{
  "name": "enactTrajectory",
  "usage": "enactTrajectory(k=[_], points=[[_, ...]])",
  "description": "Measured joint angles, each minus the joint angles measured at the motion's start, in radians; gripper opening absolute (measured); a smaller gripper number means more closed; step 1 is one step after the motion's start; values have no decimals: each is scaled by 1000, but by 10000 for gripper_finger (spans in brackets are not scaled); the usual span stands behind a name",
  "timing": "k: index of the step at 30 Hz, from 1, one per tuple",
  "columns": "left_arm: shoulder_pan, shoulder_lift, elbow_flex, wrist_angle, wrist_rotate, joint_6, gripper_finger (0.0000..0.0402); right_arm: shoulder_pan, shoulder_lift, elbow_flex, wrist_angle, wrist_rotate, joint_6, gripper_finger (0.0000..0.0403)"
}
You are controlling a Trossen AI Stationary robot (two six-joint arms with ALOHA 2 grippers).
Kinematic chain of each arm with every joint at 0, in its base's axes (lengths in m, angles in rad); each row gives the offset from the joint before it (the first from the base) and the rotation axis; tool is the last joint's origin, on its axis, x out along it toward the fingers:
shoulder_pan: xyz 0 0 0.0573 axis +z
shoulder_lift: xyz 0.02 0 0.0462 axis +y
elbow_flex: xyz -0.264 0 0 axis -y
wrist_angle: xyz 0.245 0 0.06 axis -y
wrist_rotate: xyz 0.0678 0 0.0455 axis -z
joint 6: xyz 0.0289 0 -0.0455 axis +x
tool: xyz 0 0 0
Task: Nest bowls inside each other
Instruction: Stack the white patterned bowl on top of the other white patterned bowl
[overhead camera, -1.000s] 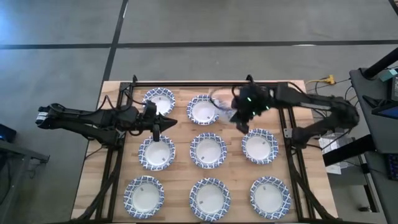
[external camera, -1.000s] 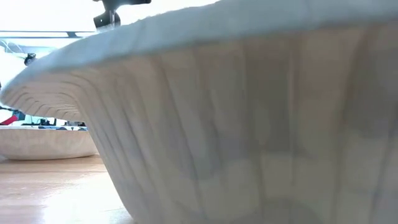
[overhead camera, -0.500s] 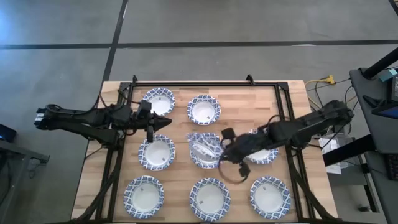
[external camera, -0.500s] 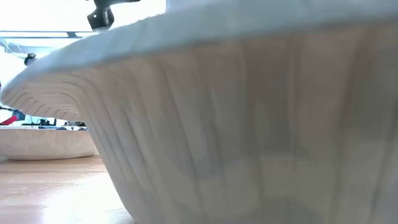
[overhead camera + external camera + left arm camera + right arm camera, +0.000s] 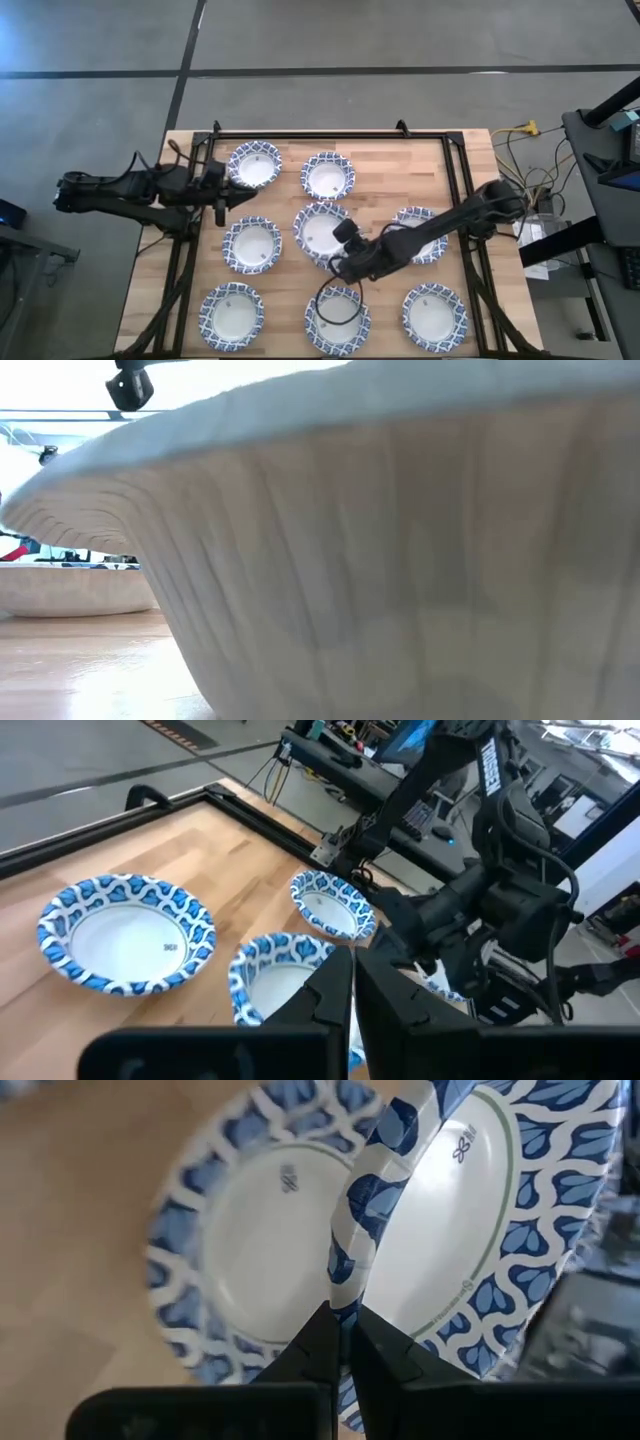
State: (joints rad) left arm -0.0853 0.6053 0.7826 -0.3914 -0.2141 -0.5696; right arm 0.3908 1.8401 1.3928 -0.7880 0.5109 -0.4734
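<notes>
Several small bowls, white inside with blue-and-white patterned rims, sit on their bases in rows on the wooden table (image 5: 440,160). My right gripper (image 5: 343,252) is shut on one bowl (image 5: 320,228) over the table's middle, above another bowl (image 5: 250,1230) that sits on the table. My left gripper (image 5: 221,203) is shut and empty, above the table between the far left bowl (image 5: 254,163) and the middle left bowl (image 5: 252,244). In the low view, one bowl's outer wall (image 5: 400,560) fills nearly the whole picture. My right gripper pinches the bowl's rim (image 5: 343,1285) between its two fingers, one on the patterned inside and one on the plain outside, at the rim's near right part (image 5: 338,245). The fingers come slanting from the table's right and near side. The bowl is lifted and tilted over the bowl beneath.
Bowls stand at the far middle (image 5: 328,175), the middle right (image 5: 420,235) partly under my right arm, and along the near edge (image 5: 232,312) (image 5: 338,320) (image 5: 434,312). A black frame (image 5: 300,133) rims the table. The far right part of the table shows bare wood.
My right gripper has carried its bowl from the far right part of the table toward the near edge and the left, to over the middle bowl. My left gripper has drawn back toward the table's left edge.
</notes>
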Motion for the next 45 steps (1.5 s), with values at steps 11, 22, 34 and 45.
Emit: enactTrajectory(k=[11,22,34,45], points=[[0,-28,-2,-76,6,2,0,21,52,1,-51,13,155,13],[0,-28,-3,-135,6,10,0,42,60,-15,-33,-78,175,13],[0,-17,-3,-136,5,33,0,12,58,-43,-13,-276,274,23],[0,-14,-3,-136,6,33,0,-12,45,-34,-5,-283,324,109]])
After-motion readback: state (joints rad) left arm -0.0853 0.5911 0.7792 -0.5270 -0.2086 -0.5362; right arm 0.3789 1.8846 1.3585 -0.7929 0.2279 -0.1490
